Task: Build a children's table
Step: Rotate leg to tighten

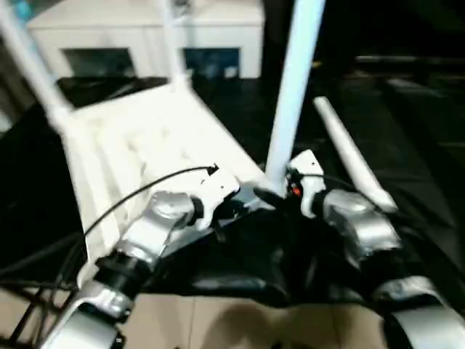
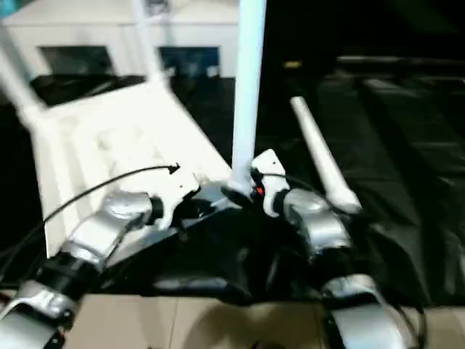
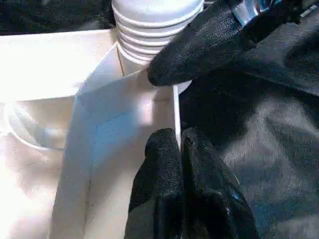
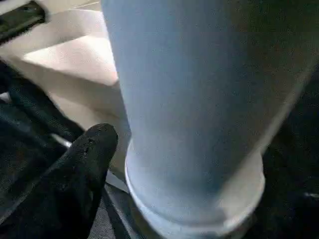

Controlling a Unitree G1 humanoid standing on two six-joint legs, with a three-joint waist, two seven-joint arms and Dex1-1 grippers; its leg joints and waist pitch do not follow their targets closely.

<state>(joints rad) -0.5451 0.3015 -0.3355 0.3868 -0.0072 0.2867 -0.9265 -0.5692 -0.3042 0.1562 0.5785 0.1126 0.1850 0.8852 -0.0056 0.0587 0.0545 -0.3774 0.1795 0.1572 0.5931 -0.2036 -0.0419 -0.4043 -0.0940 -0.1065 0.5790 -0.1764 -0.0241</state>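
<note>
The white tabletop (image 1: 145, 138) lies upside down on black cloth, ribbed underside up. A white leg (image 1: 294, 87) stands upright in its near right corner socket, its ribbed base (image 3: 154, 25) at the socket's mouth. My left gripper (image 3: 180, 144) is shut on the tabletop's thin rim just beside that corner. My right gripper (image 1: 275, 195) is at the leg's base, open around it; one black finger (image 4: 94, 149) stands a narrow gap off the tube. Two more legs (image 1: 33, 65) (image 1: 171, 43) rise from the far corners. Another leg (image 1: 352, 156) lies loose on the cloth to the right.
A white cabinet (image 1: 145, 36) with glass-fronted compartments stands behind the tabletop. Black cloth (image 1: 407, 131) covers the work surface out to the right. Pale floor (image 1: 218, 320) shows at the near edge, below my silver forearms. A black cable (image 1: 131, 196) arcs over my left wrist.
</note>
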